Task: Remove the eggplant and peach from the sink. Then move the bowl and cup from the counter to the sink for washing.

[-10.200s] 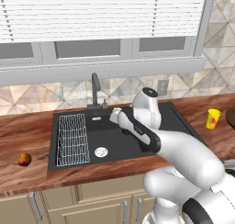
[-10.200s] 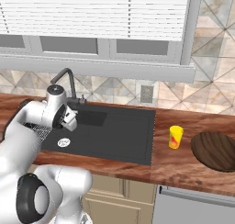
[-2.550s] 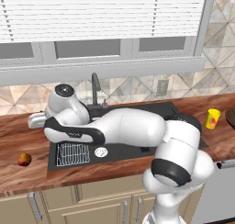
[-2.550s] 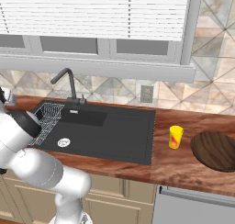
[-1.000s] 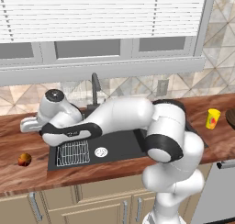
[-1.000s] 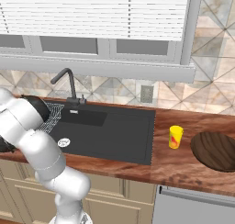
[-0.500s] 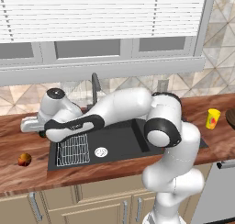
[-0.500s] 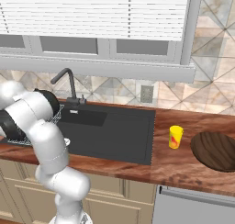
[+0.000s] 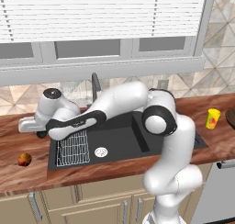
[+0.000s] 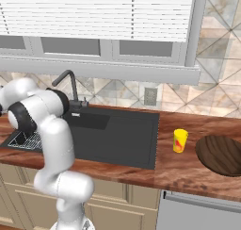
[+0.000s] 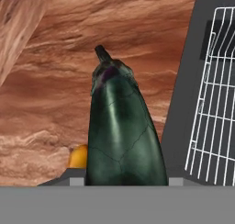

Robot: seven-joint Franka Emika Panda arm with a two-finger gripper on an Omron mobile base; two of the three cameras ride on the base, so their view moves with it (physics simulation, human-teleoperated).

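My gripper (image 9: 38, 132) is shut on the eggplant (image 11: 121, 136), a dark blackish-green vegetable that hangs low over the wooden counter just left of the sink (image 9: 120, 142). In the left base view the eggplant (image 9: 42, 135) is a dark tip under the hand. The peach (image 9: 25, 159) lies on the counter further left and to the front, and its orange edge (image 11: 79, 156) peeks out beside the eggplant. The yellow cup (image 10: 179, 140) and the brown bowl (image 10: 221, 153) stand on the counter right of the sink.
A white wire rack (image 9: 73, 146) lies in the sink's left part, close to my hand, with the round drain (image 9: 100, 151) beside it. The dark faucet (image 10: 70, 85) rises behind the basin. My arm spans the sink from right to left.
Since ten seconds ago the arm has swung from the sink basin to the counter left of it, carrying the eggplant. Over the last second the hand has barely moved; the elbow has shifted.
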